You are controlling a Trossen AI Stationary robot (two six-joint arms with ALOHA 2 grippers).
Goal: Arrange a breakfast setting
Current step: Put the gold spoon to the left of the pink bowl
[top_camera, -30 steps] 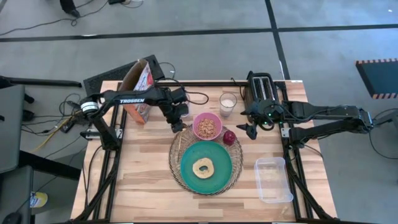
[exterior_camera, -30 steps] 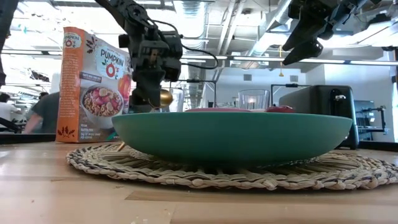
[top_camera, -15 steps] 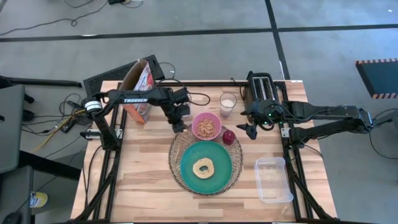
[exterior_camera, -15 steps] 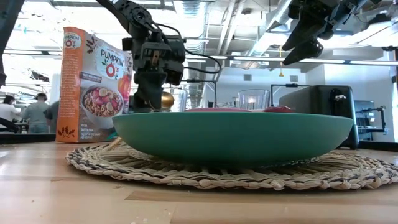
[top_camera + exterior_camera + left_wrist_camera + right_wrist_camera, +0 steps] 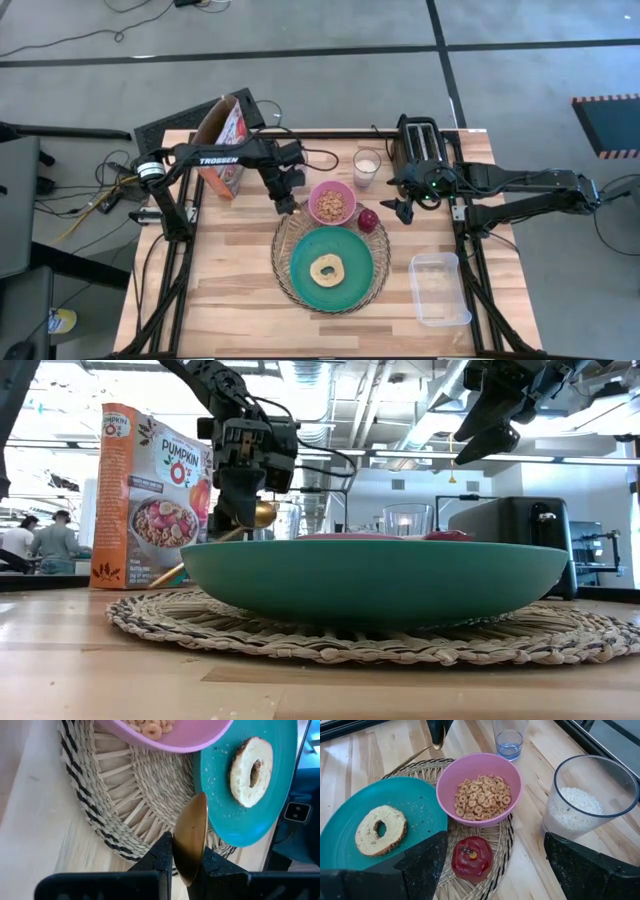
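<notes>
One item left to place: spoon (image 5: 191,839), pinched edge-on in the closed left gripper (image 5: 285,203), raised just beside the pink bowl (image 5: 333,203) over the mat (image 5: 283,245) rim. Next, likely: lower it flat near the bowl, release. Right gripper (image 5: 402,208) waits past the bowl, jaws wide, empty.

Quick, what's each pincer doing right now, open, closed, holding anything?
Left pincer: closed on the spoon, beside the pink bowl.
Right pincer: open, holding nothing, beside the toaster.
</notes>
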